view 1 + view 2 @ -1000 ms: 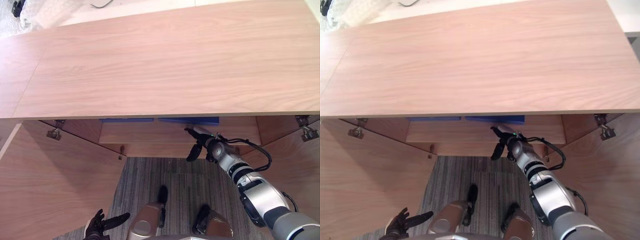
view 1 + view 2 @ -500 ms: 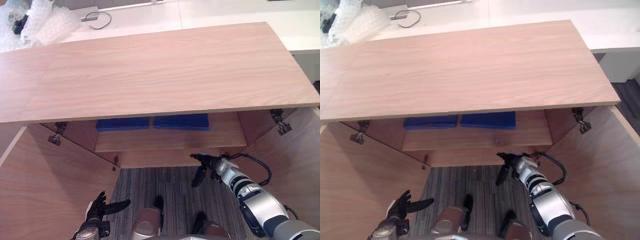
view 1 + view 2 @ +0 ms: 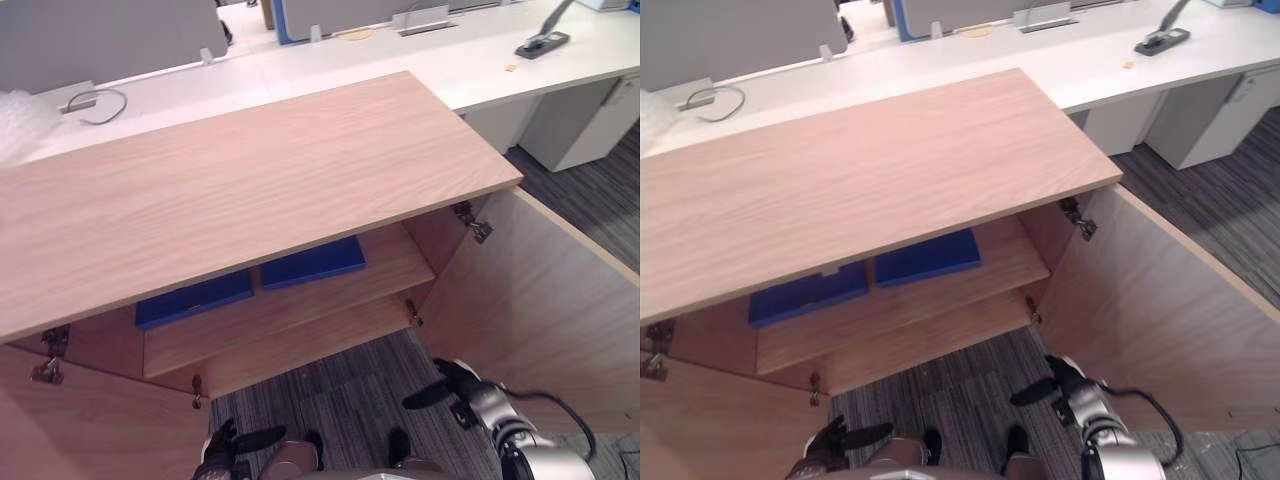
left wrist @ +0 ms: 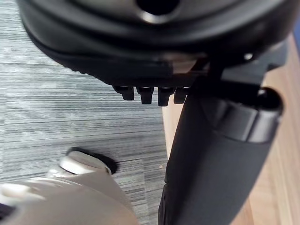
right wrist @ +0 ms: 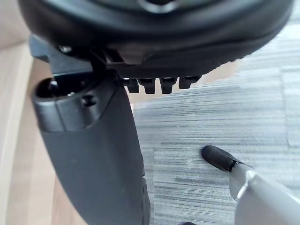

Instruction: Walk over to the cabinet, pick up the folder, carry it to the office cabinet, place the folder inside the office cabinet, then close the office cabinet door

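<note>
**Office cabinet, doors open.** We are showing the office cabinet (image 3: pixel 230 190) with its right door (image 3: pixel 540 300) standing open, exposing the shelf (image 3: pixel 392 268). A blue folder (image 3: pixel 312 262) is lying flat there at frame centre, beside another folder (image 3: pixel 195 298). We are judging placement done and door closing not yet begun. The right hand (image 3: pixel 452 385), at lower right, is hanging low near that door, fingers extended and empty. The left hand (image 3: pixel 222 450), at the bottom edge, is likewise hanging relaxed and empty.
</note>
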Robot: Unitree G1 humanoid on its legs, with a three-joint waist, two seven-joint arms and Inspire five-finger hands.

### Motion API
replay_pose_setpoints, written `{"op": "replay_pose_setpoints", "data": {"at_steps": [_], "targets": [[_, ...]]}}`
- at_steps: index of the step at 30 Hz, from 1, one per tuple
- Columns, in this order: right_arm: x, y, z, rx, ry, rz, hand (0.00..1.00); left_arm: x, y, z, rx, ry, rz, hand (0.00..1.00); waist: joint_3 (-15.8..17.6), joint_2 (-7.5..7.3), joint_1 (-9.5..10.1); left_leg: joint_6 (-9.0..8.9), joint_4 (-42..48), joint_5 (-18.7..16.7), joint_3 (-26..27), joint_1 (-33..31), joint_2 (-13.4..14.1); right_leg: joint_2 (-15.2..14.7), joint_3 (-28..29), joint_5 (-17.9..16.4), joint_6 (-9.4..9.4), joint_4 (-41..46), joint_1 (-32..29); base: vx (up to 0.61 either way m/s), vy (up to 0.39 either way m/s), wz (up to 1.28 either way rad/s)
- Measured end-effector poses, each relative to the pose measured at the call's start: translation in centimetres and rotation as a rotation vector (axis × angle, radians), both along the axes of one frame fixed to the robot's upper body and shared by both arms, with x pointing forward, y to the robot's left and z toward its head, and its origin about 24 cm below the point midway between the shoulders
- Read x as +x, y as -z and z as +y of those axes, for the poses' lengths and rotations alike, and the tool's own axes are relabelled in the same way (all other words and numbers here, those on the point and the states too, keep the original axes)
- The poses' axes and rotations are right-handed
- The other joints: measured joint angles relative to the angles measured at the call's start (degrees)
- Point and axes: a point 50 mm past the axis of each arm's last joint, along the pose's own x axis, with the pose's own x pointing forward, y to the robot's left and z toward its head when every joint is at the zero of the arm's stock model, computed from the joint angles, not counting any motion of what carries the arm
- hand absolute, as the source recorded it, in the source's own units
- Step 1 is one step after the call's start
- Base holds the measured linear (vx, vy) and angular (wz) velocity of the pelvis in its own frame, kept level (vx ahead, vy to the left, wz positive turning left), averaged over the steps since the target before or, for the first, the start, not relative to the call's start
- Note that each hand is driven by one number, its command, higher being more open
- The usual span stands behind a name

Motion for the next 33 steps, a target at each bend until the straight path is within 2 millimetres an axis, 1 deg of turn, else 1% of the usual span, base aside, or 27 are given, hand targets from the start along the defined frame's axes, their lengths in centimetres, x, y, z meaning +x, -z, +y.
{"op": "replay_pose_setpoints", "data": {"at_steps": [1,2,3,4,5,6,7,8,9,10,11,12,13,14,15,16,17,18,19,21,24,26,28,31,33], "targets": [[-1.8,0.8,0.3,0.039,0.089,0.013,1.00,0.7,-0.1,-0.7,-0.014,0.007,-0.026,1.00,0.0,-0.09,-0.48,0.25,-0.7,0.0,1.8,1.5,-0.1,0.0,1.4,0.1,0.15,0.4,0.2,-0.05,0.088,-0.67],[-2.6,1.2,0.7,0.066,0.131,0.020,1.00,1.0,-0.2,-1.1,-0.020,0.011,-0.035,1.00,-0.1,-0.20,-0.87,0.33,-0.9,0.0,2.5,2.2,-0.1,0.0,2.2,0.1,0.19,0.7,0.3,-0.07,0.083,-0.75],[-4.3,2.1,1.9,0.120,0.200,0.045,1.00,1.5,-0.2,-1.9,-0.031,0.030,-0.048,1.00,-0.2,-0.56,-1.66,0.78,-1.3,-0.1,4.7,3.6,-0.1,0.1,4.0,0.2,0.33,1.4,0.2,-0.07,0.066,-0.76],[-5.4,2.6,2.8,0.157,0.242,0.061,1.00,1.8,-0.2,-2.3,-0.037,0.037,-0.055,1.00,-0.3,-0.90,-2.16,1.10,-1.5,-0.3,6.6,4.5,0.0,0.4,5.5,0.4,0.60,1.9,0.0,-0.11,0.080,-0.98],[-6.3,3.0,3.8,0.220,0.323,0.064,1.00,2.0,-0.2,-2.9,-0.047,0.048,-0.057,1.00,-0.5,-1.49,-2.58,1.47,-1.7,-0.4,9.1,5.0,0.2,0.7,6.8,0.8,0.93,2.5,-1.1,-0.14,0.043,-1.24],[-5.9,2.9,4.7,0.273,0.373,0.026,1.00,2.1,-0.2,-3.6,-0.055,0.060,-0.062,1.00,-0.7,-1.68,-3.16,2.59,-2.0,-0.5,12.8,5.1,1.5,0.3,6.1,0.5,-0.75,2.7,-2.4,-0.16,0.029,-1.26],[-5.8,2.9,4.6,0.276,0.375,0.014,1.00,2.1,-0.2,-3.9,-0.059,0.066,-0.060,1.00,-0.6,-1.67,-3.27,2.76,-2.1,-0.4,14.6,5.2,2.0,-0.6,3.3,0.3,-1.29,4.5,-3.4,-0.18,0.003,-1.44],[-5.7,2.8,4.8,0.275,0.387,-0.003,1.00,1.9,-0.1,-4.2,-0.065,0.079,-0.049,1.00,-0.6,-1.72,-3.98,2.76,-2.1,-0.4,17.6,6.0,3.2,-2.9,-2.9,-1.1,-2.73,11.1,-5.0,-0.13,-0.003,-1.35],[-6.2,2.9,4.6,0.275,0.423,-0.013,1.00,1.8,0.0,-4.2,-0.066,0.074,-0.042,1.00,-0.7,-1.59,-4.17,2.29,-2.6,-0.2,20.1,7.7,4.6,-4.9,-7.8,-3.4,-3.62,16.7,-4.5,-0.09,-0.020,-1.27],[-6.5,3.0,4.5,0.276,0.436,-0.015,1.00,1.7,0.1,-4.1,-0.063,0.070,-0.038,1.00,-0.9,-1.74,-4.12,1.81,-2.9,-0.1,21.1,8.7,5.3,-5.8,-9.3,-4.4,-3.83,18.6,-4.1,-0.01,-0.111,-1.12],[-7.2,3.1,4.5,0.280,0.463,-0.011,1.00,1.4,0.1,-3.9,-0.054,0.060,-0.031,1.00,-1.4,-2.32,-4.16,0.86,-3.4,0.1,22.9,9.7,6.4,-7.5,-10.2,-6.4,-3.55,21.5,-2.9,0.00,-0.150,-0.93],[-7.6,3.2,4.6,0.291,0.484,-0.006,1.00,1.2,0.2,-3.6,-0.048,0.059,-0.026,1.00,-2.0,-3.36,-4.40,-0.38,-3.5,0.5,24.3,10.0,7.2,-9.1,-10.4,-8.2,-1.98,22.2,-2.1,0.02,-0.351,-0.92],[-8.1,3.4,5.0,0.298,0.501,0.011,1.00,1.2,0.2,-3.3,-0.039,0.059,-0.025,1.00,-2.7,-4.81,-4.50,-1.51,-3.7,0.7,25.2,10.1,7.4,-9.4,-10.5,-10.7,1.56,19.9,-1.3,0.02,-0.344,-0.61],[-8.5,3.5,5.1,0.296,0.505,0.022,1.00,1.2,0.2,-3.3,-0.039,0.060,-0.025,1.00,-3.3,-5.79,-4.50,-2.08,-4.2,0.8,25.3,10.3,7.2,-9.2,-11.0,-12.5,1.79,18.1,-0.4,0.04,-0.389,-0.47],[-8.8,3.5,4.4,0.282,0.530,0.019,1.00,0.8,0.5,-3.9,-0.056,0.066,-0.004,1.00,-4.1,-4.36,-4.64,-2.93,-6.3,1.1,23.6,11.0,7.1,-7.1,-11.2,-11.8,0.90,16.3,0.0,0.05,-0.207,-0.32],[-9.0,3.5,4.1,0.277,0.551,0.016,1.00,0.5,0.6,-4.1,-0.066,0.085,0.007,1.00,-4.6,-3.51,-4.66,-2.69,-7.7,1.4,21.7,11.6,7.1,-5.7,-11.3,-11.4,0.35,15.3,0.4,0.06,-0.184,-0.47],[-9.2,3.5,4.0,0.282,0.579,0.017,1.00,0.1,0.7,-4.0,-0.069,0.066,0.017,1.00,-5.2,-2.69,-4.60,-2.74,-10.0,2.7,19.6,13.1,7.8,-3.4,-10.8,-11.3,-0.43,14.4,1.0,0.04,-0.129,-0.37],[-9.3,3.5,4.0,0.283,0.583,0.019,1.00,0.0,0.8,-3.9,-0.066,0.046,0.019,1.00,-5.2,-2.61,-4.65,-3.04,-10.6,3.3,19.6,13.9,8.5,-2.6,-10.8,-11.4,-0.95,14.3,1.4,0.04,-0.220,-0.31],[-9.6,3.6,3.9,0.282,0.592,0.029,1.00,-0.3,0.8,-3.6,-0.071,0.010,0.023,1.00,-5.4,-2.62,-4.80,-3.58,-11.5,3.7,19.4,15.0,9.8,-0.9,-11.0,-11.7,-1.52,13.9,2.2,0.02,-0.196,-0.09],[-9.9,3.7,3.8,0.284,0.620,0.036,1.00,-0.5,0.9,-3.3,-0.075,-0.025,0.026,1.00,-5.7,-2.54,-4.79,-3.56,-12.3,3.9,18.6,15.3,10.4,0.3,-11.1,-11.8,-1.90,13.2,2.6,0.03,-0.141,-0.08],[-10.2,3.8,3.4,0.293,0.690,0.036,1.00,-0.9,1.0,-2.9,-0.083,-0.082,0.035,1.00,-5.9,-2.23,-5.03,-4.09,-13.2,4.6,17.4,15.4,10.4,0.6,-11.4,-11.5,-2.46,12.7,2.8,0.05,-0.031,0.03],[-10.4,3.8,3.1,0.284,0.706,0.040,1.00,-1.2,1.1,-2.5,-0.080,-0.098,0.046,1.00,-6.0,-2.01,-5.20,-4.13,-13.2,4.6,16.8,15.6,10.2,0.6,-11.5,-11.2,-2.37,11.8,3.7,0.05,0.022,0.06],[-10.0,3.7,3.0,0.277,0.705,0.033,1.00,-1.8,1.2,-1.9,-0.067,-0.105,0.061,1.00,-6.1,-1.95,-5.50,-4.14,-13.3,4.6,15.6,15.5,9.9,0.7,-11.6,-10.5,-2.02,10.4,4.5,0.03,0.026,0.01],[-8.2,3.2,2.5,0.266,0.690,-0.015,1.00,-3.0,1.4,-1.0,-0.031,-0.079,0.095,1.00,-6.2,-1.97,-5.59,-4.17,-13.9,4.6,15.6,15.1,9.3,0.6,-11.2,-8.7,-1.31,7.6,4.9,0.02,0.072,-0.02],[-5.9,2.2,1.6,0.239,0.659,-0.104,1.00,-3.5,1.4,0.0,-0.007,-0.085,0.106,1.00,-6.1,-2.40,-5.55,-4.18,-13.9,4.6,15.2,14.3,8.6,0.1,-11.2,-7.3,-0.88,5.9,5.0,0.02,0.087,0.04]]}}
